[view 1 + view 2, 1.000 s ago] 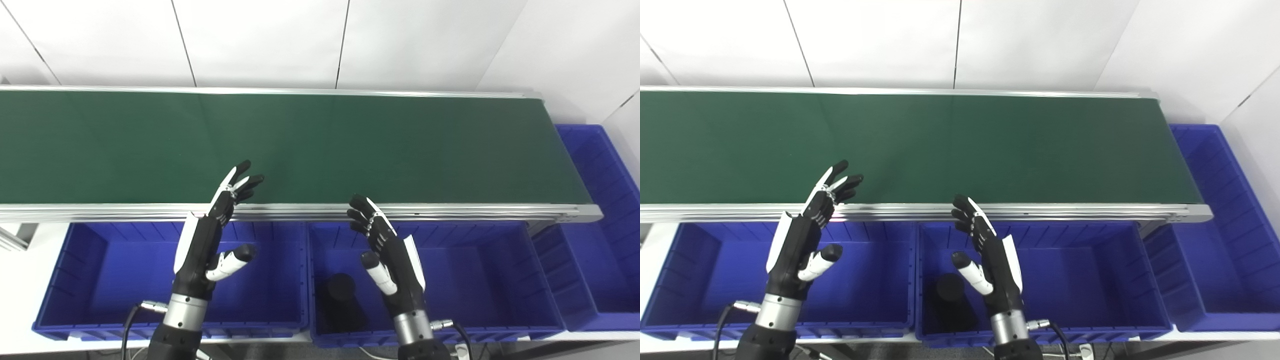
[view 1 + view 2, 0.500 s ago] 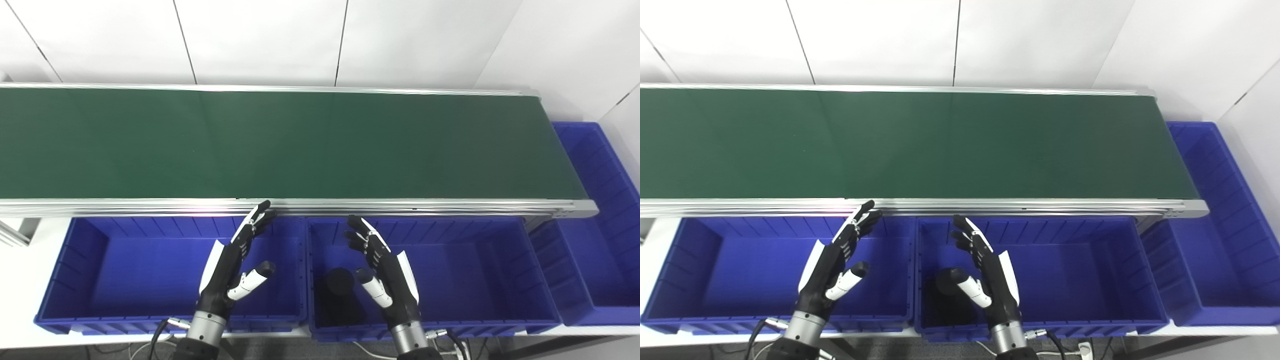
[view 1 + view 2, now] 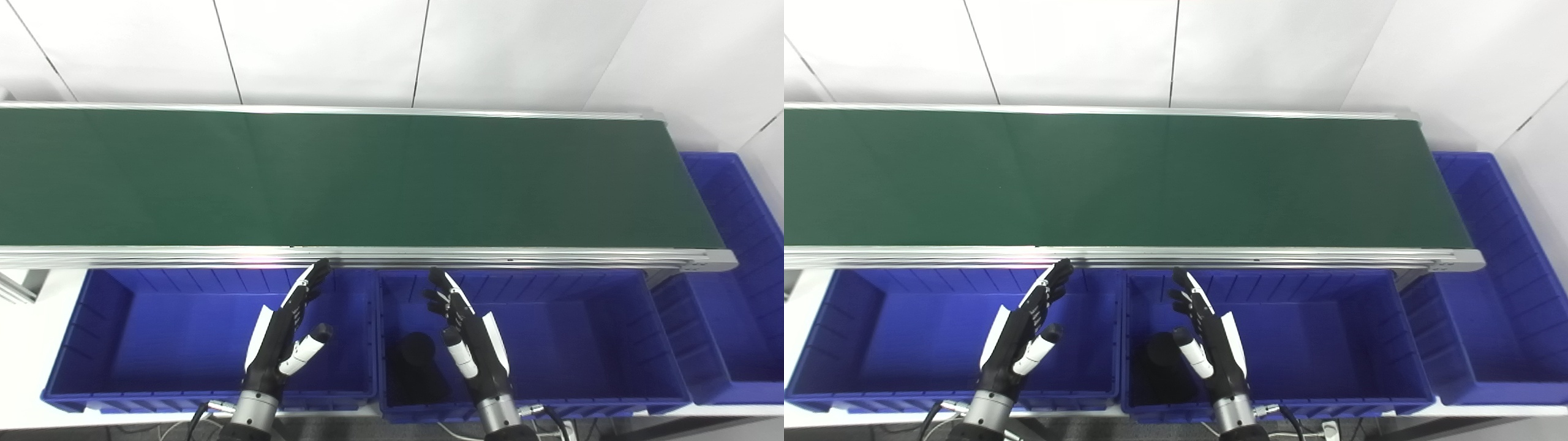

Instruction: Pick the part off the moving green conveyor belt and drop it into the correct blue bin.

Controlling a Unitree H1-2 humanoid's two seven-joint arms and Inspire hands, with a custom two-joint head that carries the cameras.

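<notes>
Over the bins, fingers: left hand [image 3: 283, 343] and right hand [image 3: 471, 346], both black-and-white, have their fingers spread and straight, grasping nothing; the two palms face each other.
Left hand place: above the right end of the left blue plastic bin [image 3: 92, 343], fingertips near the belt's near rail.
Right hand place: above the left half of the middle blue plastic bin [image 3: 582, 343], just beside the part.
Part location: the black, roughly cylindrical part [image 3: 418, 364] sits at the near left corner of the middle bin, not on the belt.
Belt: the long green conveyor belt [image 3: 367, 177] shows no part anywhere along it.
Handling (judged): looks rigid and matte, probably moderate in weight and not fragile; the round sides would suit a wrap of fingers and thumb around the middle.
Axis: it appears to stand upright, rounded top facing up, long axis vertical; dark shading makes the lower body hard to read.
Far bin: a third blue plastic bin [image 3: 735, 294] lies past the belt's right end.
</notes>
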